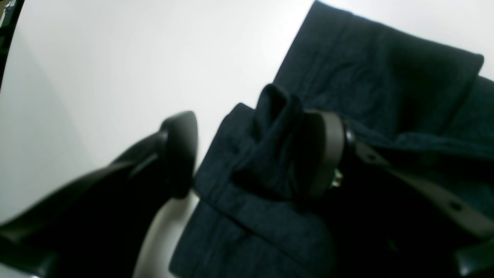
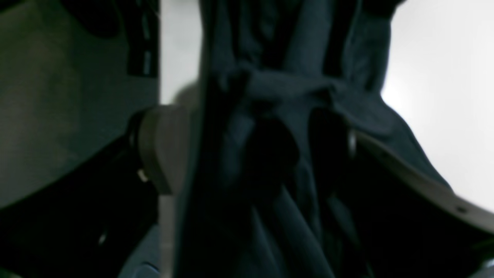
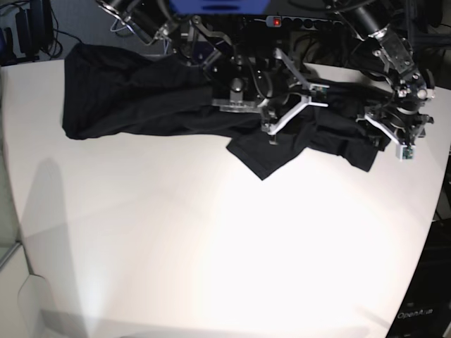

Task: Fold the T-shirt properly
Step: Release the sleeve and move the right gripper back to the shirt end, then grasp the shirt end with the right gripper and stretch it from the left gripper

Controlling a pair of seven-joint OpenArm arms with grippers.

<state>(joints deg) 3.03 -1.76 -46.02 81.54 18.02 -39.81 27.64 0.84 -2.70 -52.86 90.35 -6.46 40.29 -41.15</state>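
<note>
Black, thin and wrinkled, the T-shirt (image 3: pixel 141 98) lies along the far edge of the white table (image 3: pixel 211 246), its wide part spread flat at the left of the base view and bunching into folds toward the right. Near the middle, my right gripper (image 3: pixel 285 116) sits over a draped corner; its wrist view shows my fingers (image 2: pixel 164 148) spread wide with cloth hanging between them, and I cannot tell whether it clings to a pad. Farthest right, my left gripper (image 3: pixel 391 134) stands partly open over the sleeve end, a ridge of fabric resting against one finger (image 1: pixel 326 152), the other clear of it.
</note>
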